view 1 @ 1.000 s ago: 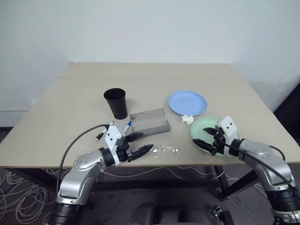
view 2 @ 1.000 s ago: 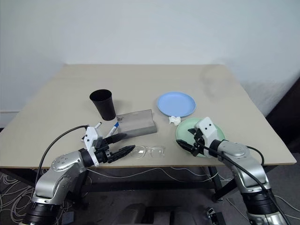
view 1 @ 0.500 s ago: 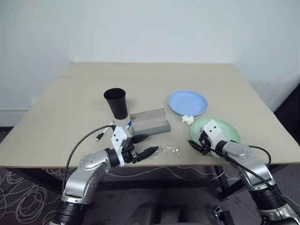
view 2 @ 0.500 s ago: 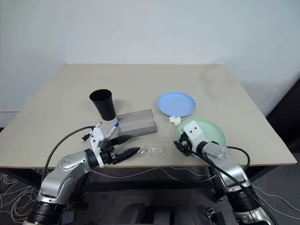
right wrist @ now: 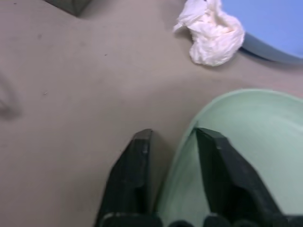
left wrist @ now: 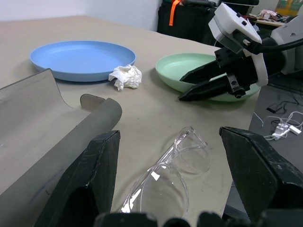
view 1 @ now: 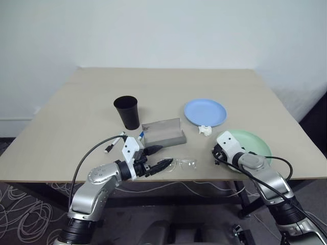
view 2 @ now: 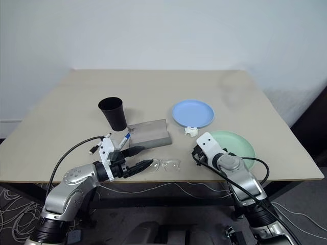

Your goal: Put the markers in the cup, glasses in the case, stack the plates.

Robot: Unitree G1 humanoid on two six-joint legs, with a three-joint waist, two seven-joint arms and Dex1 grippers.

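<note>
At mint plate (right wrist: 246, 142) rim – right gripper (right wrist: 170, 142) fingers straddling smooth plastic.

The far half of the table (view 1: 163, 81) lies bare and wide. Nearer, the black cup (view 1: 126, 112) and grey case (view 1: 162, 131) stand close together. A paper wad (view 1: 205, 130) sits in the narrow gap between the blue plate (view 1: 204, 112) and green plate (view 1: 253, 143).

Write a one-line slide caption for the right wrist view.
Right gripper straddles the rim of the green plate, one finger inside, one outside, with the paper wad and blue plate beyond.
</note>
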